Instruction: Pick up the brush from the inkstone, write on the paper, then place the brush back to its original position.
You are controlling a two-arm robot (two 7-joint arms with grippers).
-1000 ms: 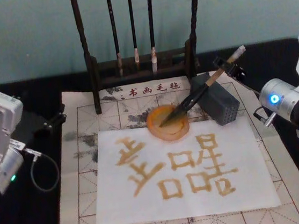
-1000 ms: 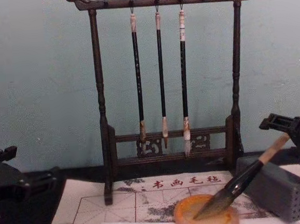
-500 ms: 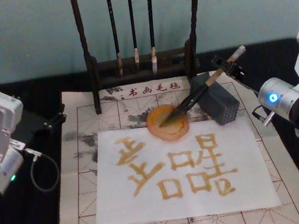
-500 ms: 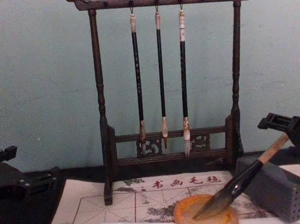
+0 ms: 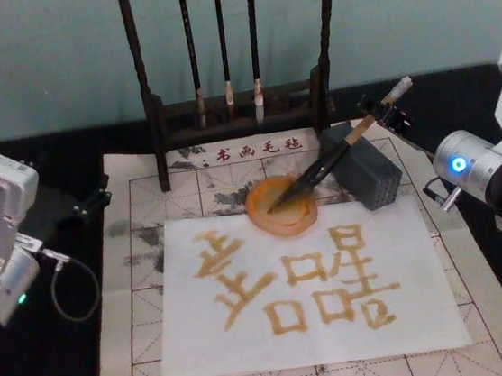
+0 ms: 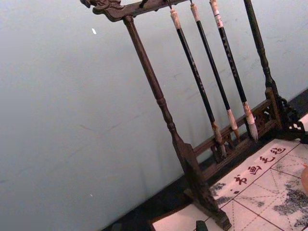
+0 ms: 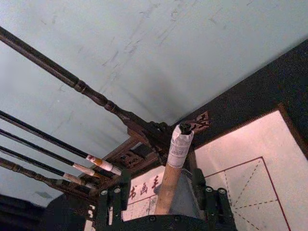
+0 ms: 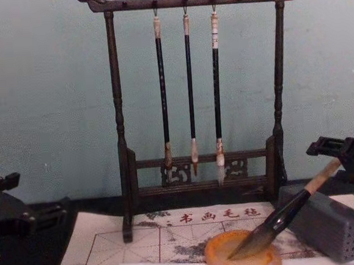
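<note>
head view: nothing had moved; the brush (image 5: 321, 166) still lay tip-down in the inkstone (image 5: 259, 216), with the written paper (image 5: 249, 333) touching the inkstone's near rim. the right gripper (image 5: 378, 112) was beyond the inkstone, and the left gripper (image 5: 85, 205) was parked far from it.
right wrist view: the fingers (image 7: 111, 202) stood wide either side of the shaft.
chest view: the lean was unchanged, so the task was not done yet.

Right gripper (image 5: 380, 110) reaches in at the far right, arm angled inward, its fingers (image 7: 114, 203) spread apart. Left gripper (image 5: 96, 196) rests at the left, pointing inward.

The round amber translucent inkstone (image 5: 280, 207) sits at the plain white paper (image 5: 312, 326)'s far edge, holding the tip of the thick bamboo-and-black brush (image 5: 334, 156), whose shaft leans rightward onto the grey rectangular block (image 5: 372, 179).
</note>
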